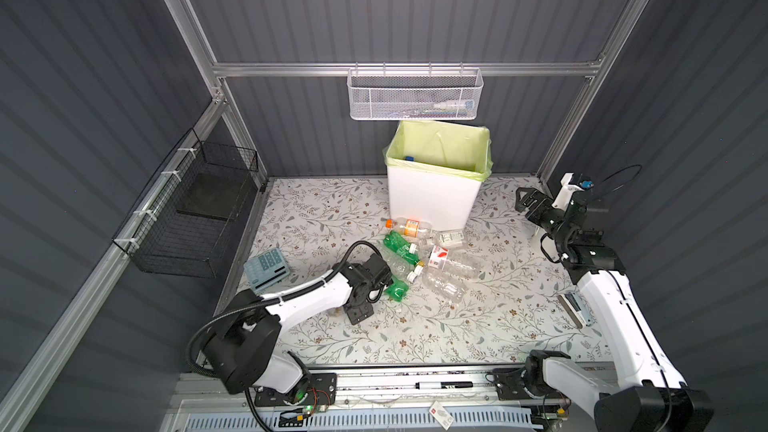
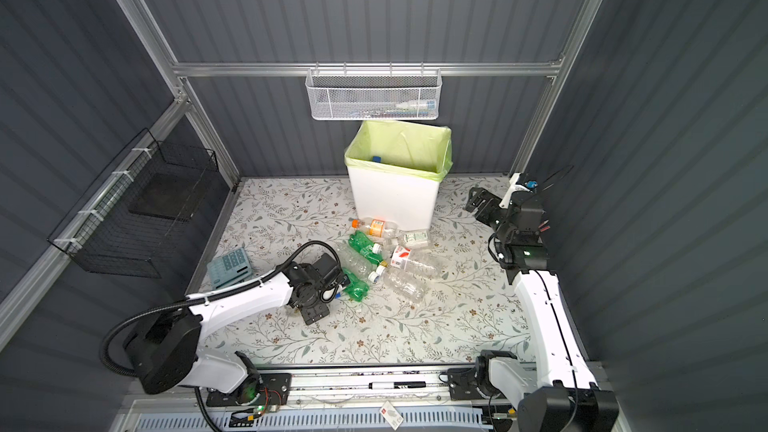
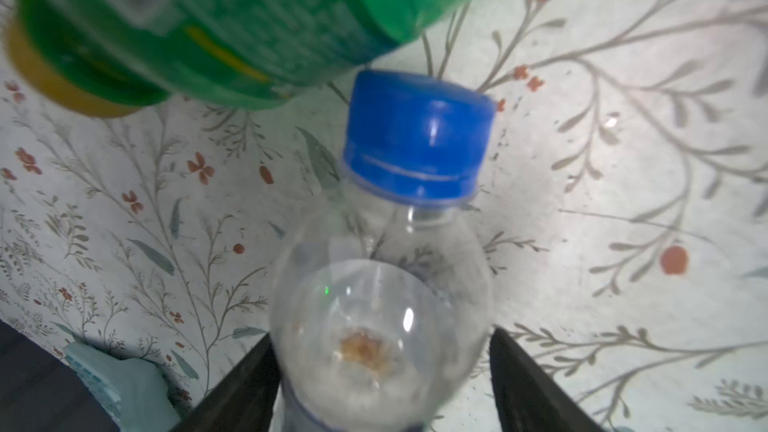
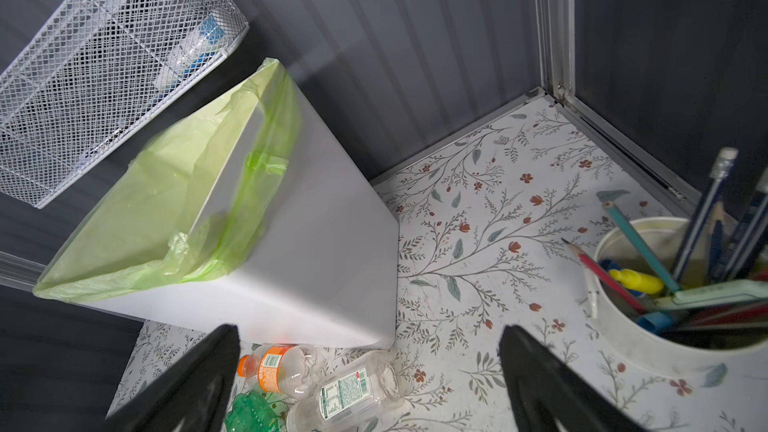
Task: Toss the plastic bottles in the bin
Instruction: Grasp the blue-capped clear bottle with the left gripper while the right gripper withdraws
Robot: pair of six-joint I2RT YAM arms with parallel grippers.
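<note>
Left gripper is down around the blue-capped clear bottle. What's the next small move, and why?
Likely close the left gripper fully on the blue-capped clear bottle before lifting. In the left wrist view its fingers flank the bottle's body, but a firm grip isn't evident, and the green bottle lies close beside the cap.

White-shelled left arm (image 1: pixel 303 301) and right arm (image 1: pixel 623 317), each with black joint housings. A black corrugated cable (image 1: pixel 190 347) runs along the left; the right gripper (image 4: pixel 370 330) has tapered black fingers.
</note>
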